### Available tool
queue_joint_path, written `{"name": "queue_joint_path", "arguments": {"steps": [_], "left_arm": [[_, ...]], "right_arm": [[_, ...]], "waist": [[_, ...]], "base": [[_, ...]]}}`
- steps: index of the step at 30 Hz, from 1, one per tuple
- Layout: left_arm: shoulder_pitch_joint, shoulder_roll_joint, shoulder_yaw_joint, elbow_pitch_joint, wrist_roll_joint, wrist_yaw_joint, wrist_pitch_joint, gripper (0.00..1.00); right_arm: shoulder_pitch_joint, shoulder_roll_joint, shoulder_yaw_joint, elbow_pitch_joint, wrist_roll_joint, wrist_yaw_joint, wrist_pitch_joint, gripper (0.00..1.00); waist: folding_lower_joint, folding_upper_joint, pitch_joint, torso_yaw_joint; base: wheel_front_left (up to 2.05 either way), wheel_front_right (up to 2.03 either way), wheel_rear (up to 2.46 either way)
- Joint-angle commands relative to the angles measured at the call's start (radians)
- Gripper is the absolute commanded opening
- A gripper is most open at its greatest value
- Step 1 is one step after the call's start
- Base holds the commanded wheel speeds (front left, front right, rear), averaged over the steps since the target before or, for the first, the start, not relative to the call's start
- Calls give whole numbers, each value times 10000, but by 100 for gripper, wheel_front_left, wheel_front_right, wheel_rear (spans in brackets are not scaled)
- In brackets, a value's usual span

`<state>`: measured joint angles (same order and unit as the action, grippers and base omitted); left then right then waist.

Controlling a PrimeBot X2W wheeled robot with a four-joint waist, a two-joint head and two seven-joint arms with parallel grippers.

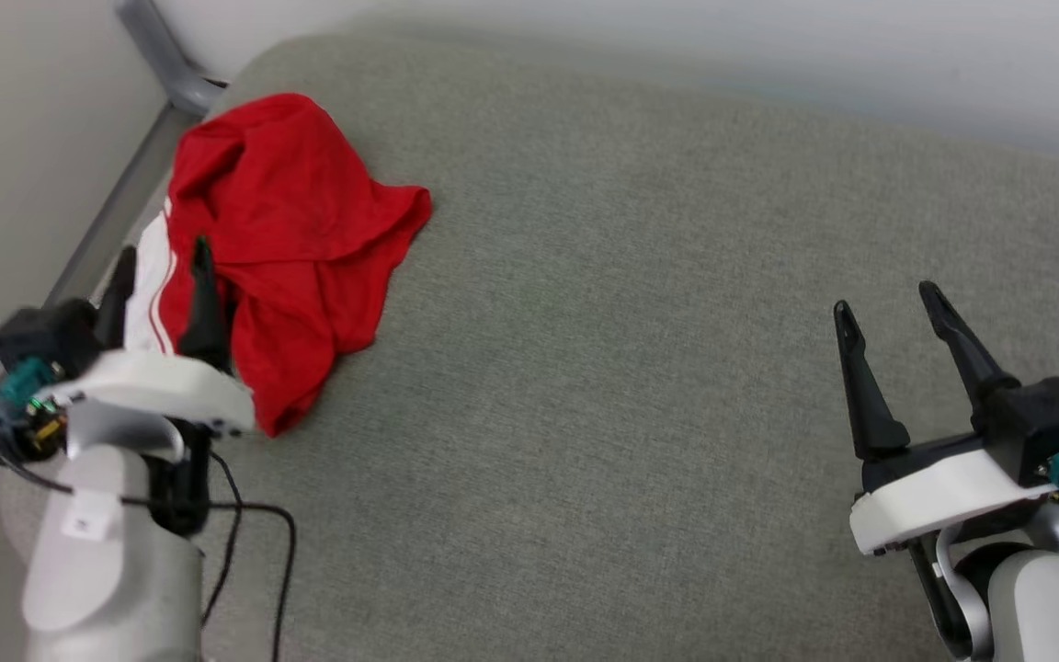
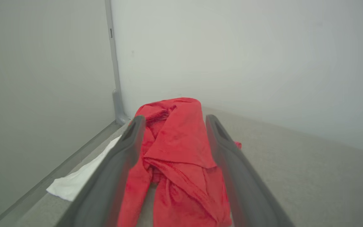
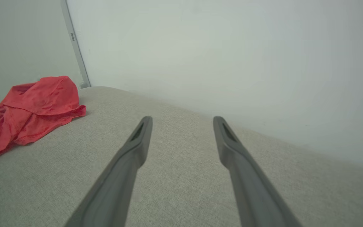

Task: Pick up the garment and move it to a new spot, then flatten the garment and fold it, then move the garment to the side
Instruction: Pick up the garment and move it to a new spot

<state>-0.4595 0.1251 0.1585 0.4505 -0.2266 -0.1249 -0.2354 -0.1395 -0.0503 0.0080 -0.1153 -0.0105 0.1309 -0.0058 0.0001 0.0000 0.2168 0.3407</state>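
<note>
Garment (image 1: 295, 230) crumpled at 10 o'clock on cushion (image 1: 631, 322). Left gripper (image 1: 165, 250) at 8 o'clock, fingers spread astride its near edge, nothing clamped. Right gripper (image 1: 884, 298) at 4 o'clock, wide, empty, well apart.

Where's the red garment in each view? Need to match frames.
Head view: garment upper left, crumpled, at the left claw.
Left wrist view: garment centre, between that claw's fingers.
Right wrist view: garment at left edge.
Shared landmark: grey corner post behind it.
</note>
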Motion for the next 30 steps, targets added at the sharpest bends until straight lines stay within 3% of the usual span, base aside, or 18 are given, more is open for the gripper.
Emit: {"name": "queue_joint_path", "arguments": {"steps": [1,7,8,18,21,25,26,27,28,29,30], "left_arm": [[-659,295,67,274,-145,-12,351,100],[-2487,1561,-193,1514,-1184,-55,2480,100],[-2487,1561,-193,1514,-1184,-55,2480,100],[-3659,3656,-1183,3337,-3455,-53,6634,100],[-3675,3866,-1390,3878,-3671,-53,7668,100],[-3280,3628,-1605,4884,-4064,-48,9210,100],[-3192,3544,-1654,5087,-4127,-46,9499,88],[-3125,3399,-1642,5239,-4240,-45,9690,49],[-3105,3311,-1653,5284,-4257,-35,9679,20],[-3080,3289,-1677,5295,-4238,-27,9540,0],[-3023,3257,-1687,5329,-4245,-14,9444,0]], "right_arm": [[-296,-1,21,-127,-109,-3,1,100],[-807,-1,104,-255,-121,-3,-87,100],[-807,-1,104,-255,-121,-3,-87,100],[-1311,-1,270,184,119,-3,-482,100],[-1400,-1,259,317,186,-3,-562,100],[-1542,1,303,438,242,-3,-640,100],[-1549,1,314,468,248,-3,-644,100],[-1555,1,312,498,259,-3,-663,100],[-1560,1,301,523,272,-3,-672,100],[-1577,1,300,543,275,-3,-679,100],[-1580,1,311,571,331,-3,-703,100]], "waist": [[-1,0,947,-713],[-1,0,1968,-1302],[-1,0,1968,-1302],[-1,0,2801,-2072],[-1,0,2954,-2201],[-1,0,3100,-2331],[-1,0,3111,-2353],[-1,0,3114,-2369],[-1,0,3109,-2380],[-1,0,3092,-2391],[-1,0,3035,-2411]], "base": [[0,0,0],[0,0,0],[0,0,0],[0,0,0],[0,0,0],[0,0,0],[0,0,0],[0,0,0],[0,0,0],[0,0,0],[0,0,0]]}}
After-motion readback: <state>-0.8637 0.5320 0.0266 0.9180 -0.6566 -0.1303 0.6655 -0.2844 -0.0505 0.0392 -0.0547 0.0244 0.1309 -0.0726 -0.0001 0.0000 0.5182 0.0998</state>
